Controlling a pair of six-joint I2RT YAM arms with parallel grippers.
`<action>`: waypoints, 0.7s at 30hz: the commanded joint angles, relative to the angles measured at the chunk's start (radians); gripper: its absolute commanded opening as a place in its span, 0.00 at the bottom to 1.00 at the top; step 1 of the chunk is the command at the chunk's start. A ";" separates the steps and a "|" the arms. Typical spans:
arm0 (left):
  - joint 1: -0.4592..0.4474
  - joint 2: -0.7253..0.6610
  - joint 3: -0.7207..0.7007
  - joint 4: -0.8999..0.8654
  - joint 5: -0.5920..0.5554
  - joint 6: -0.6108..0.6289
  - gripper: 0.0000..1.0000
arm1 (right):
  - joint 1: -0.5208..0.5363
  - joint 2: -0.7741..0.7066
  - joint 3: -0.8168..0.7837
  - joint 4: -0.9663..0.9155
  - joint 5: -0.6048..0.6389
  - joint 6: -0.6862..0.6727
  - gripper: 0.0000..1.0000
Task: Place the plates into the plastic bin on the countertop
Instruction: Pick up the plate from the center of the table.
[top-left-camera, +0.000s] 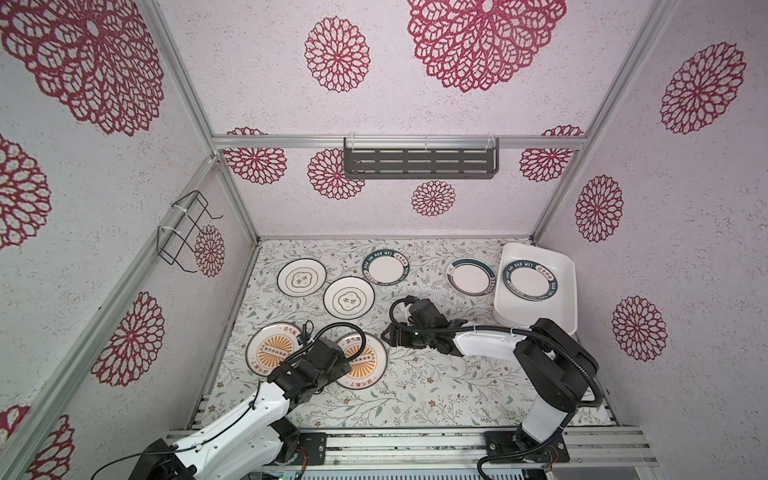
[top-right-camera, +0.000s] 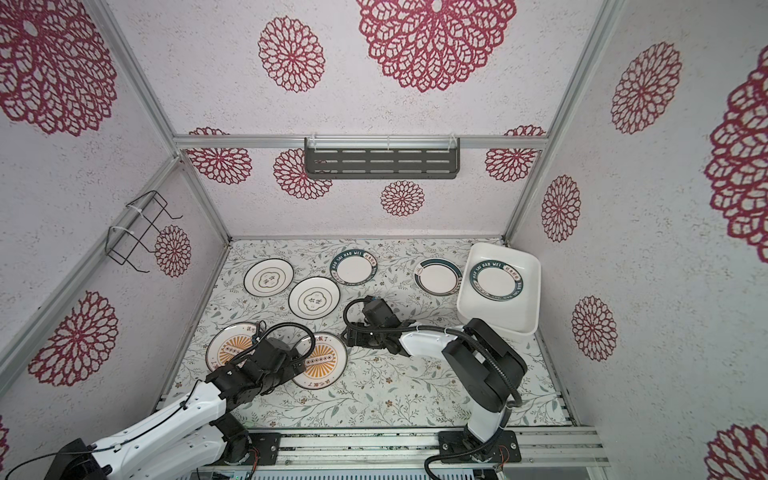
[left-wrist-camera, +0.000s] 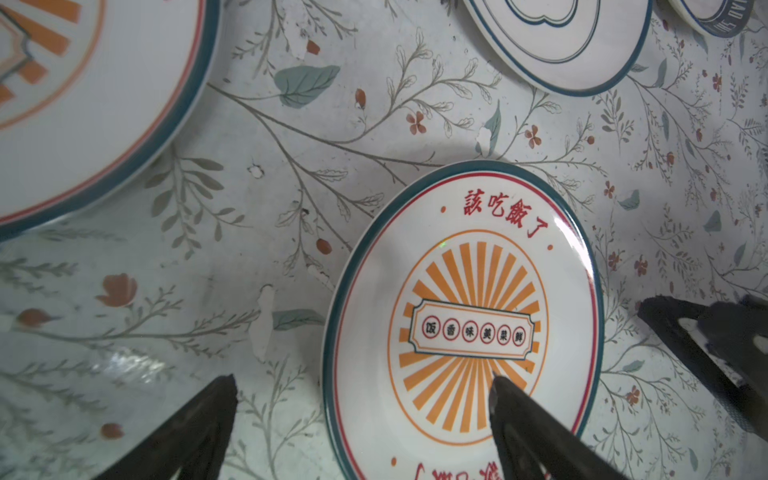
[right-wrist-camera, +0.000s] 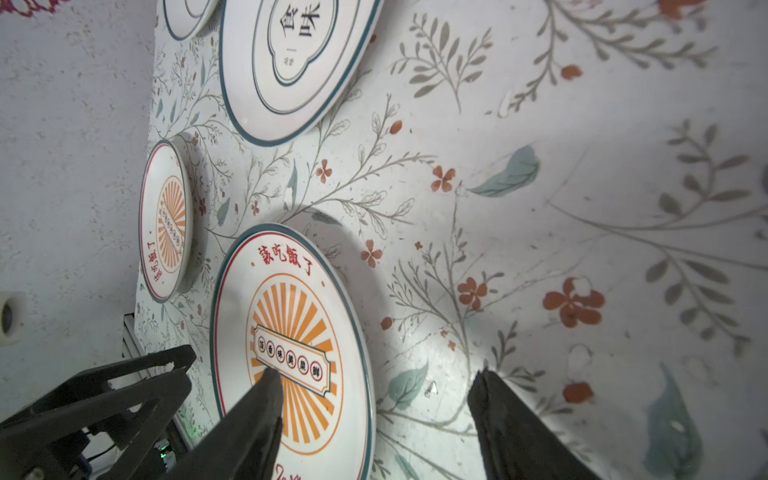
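Note:
Two orange-sunburst plates lie on the leafy countertop (top-left-camera: 436, 382) near the front left. My left gripper (left-wrist-camera: 361, 386) is open, with one finger over the sunburst of the nearer plate (left-wrist-camera: 457, 291) and the other outside the rim. My right gripper (right-wrist-camera: 376, 380) is also open and straddles the opposite rim of that same plate (right-wrist-camera: 291, 311). The second sunburst plate (top-left-camera: 270, 353) lies to its left. Two thin-ringed plates (top-left-camera: 301, 277) (top-left-camera: 349, 298) and two teal-rimmed plates (top-left-camera: 386, 268) (top-left-camera: 471, 276) lie further back. The plastic bin (top-left-camera: 534, 313) at the back right holds one teal-rimmed plate (top-left-camera: 530, 280).
A dark grey slotted shelf (top-left-camera: 419, 162) hangs on the back wall. A black wire rack (top-left-camera: 187, 232) hangs on the left wall. Patterned walls close three sides of the countertop. An aluminium rail (top-left-camera: 415, 444) carrying both arm bases runs along the front edge.

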 joint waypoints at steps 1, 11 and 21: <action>0.016 0.031 -0.016 0.159 0.064 0.006 0.97 | 0.022 0.042 0.056 0.026 -0.039 0.001 0.71; 0.017 0.110 -0.017 0.277 0.112 0.021 0.97 | 0.042 0.081 0.079 -0.035 -0.070 -0.029 0.68; 0.017 0.215 0.003 0.387 0.157 0.020 0.97 | 0.043 0.042 -0.016 0.065 -0.149 0.013 0.51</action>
